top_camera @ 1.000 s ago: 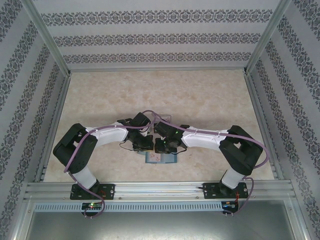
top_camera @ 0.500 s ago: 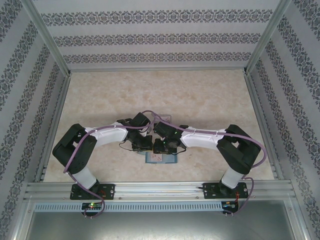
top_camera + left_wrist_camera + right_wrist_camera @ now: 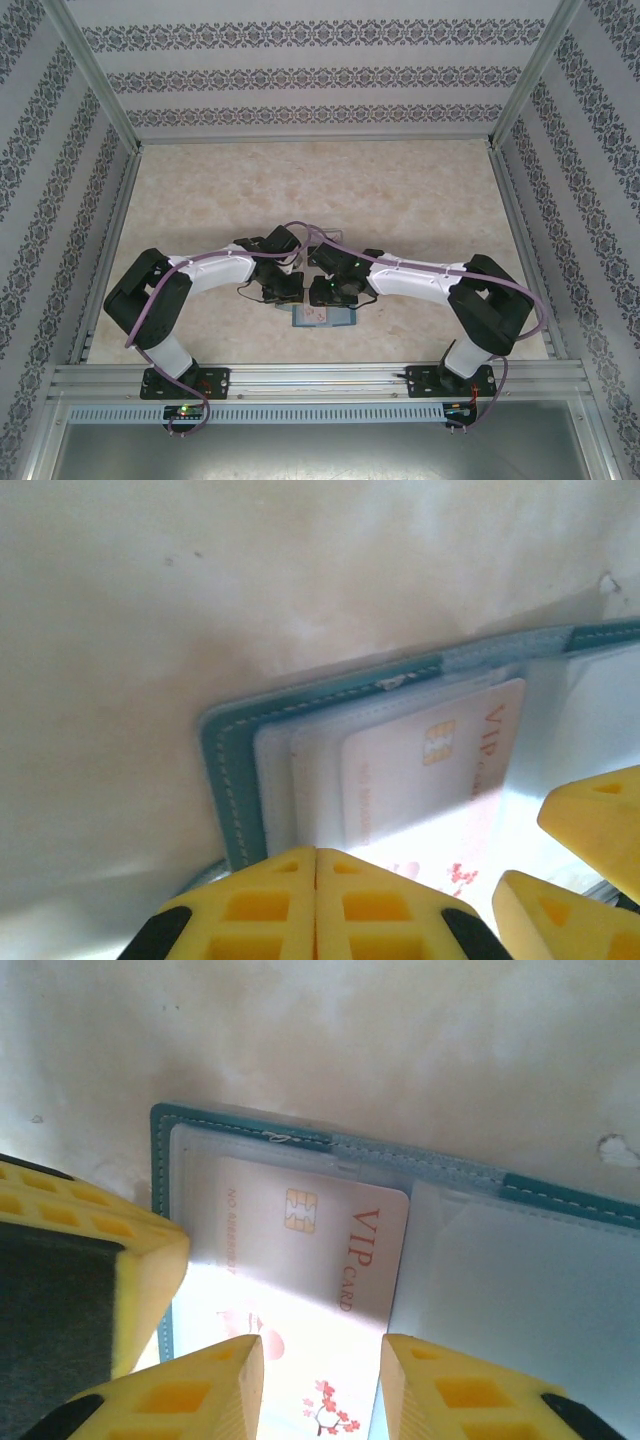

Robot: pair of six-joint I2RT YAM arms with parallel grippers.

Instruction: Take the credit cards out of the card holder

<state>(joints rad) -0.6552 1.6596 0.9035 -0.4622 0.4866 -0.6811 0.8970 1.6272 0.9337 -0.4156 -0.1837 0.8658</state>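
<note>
**Over the open card holder: drag, snag and collision risks**

From above, the card holder (image 3: 322,318) lay open on the table (image 3: 400,190), close to its near edge. The left gripper (image 3: 283,292) was over the holder's left part and the right gripper (image 3: 327,293) over its middle. Both wrists crowded together above it, so contact between them was judged likely on any sideways move. Beyond the holder and a clear-framed object just behind the grippers, bare table ran to the far wall.

At the left wrist, the left gripper (image 3: 316,905) had its fingers closed together at the holder's left border, with nothing visible between them. The pale credit card (image 3: 430,765) sat in a clear sleeve (image 3: 310,790) just inside the stitched teal border (image 3: 232,780). If that hold-down slipped, the holder would probably drag along with the card.

At the right wrist, the right gripper (image 3: 320,1360) stood narrowly parted, one finger over the card's face and the other at its right edge, not visibly pinching it. The thin card offered little edge, so the fingers might catch the neighbouring sleeve (image 3: 500,1280) instead. The left fingers (image 3: 100,1250) hemmed in the holder's left border. Which way the sleeve opened could not be told.
</note>
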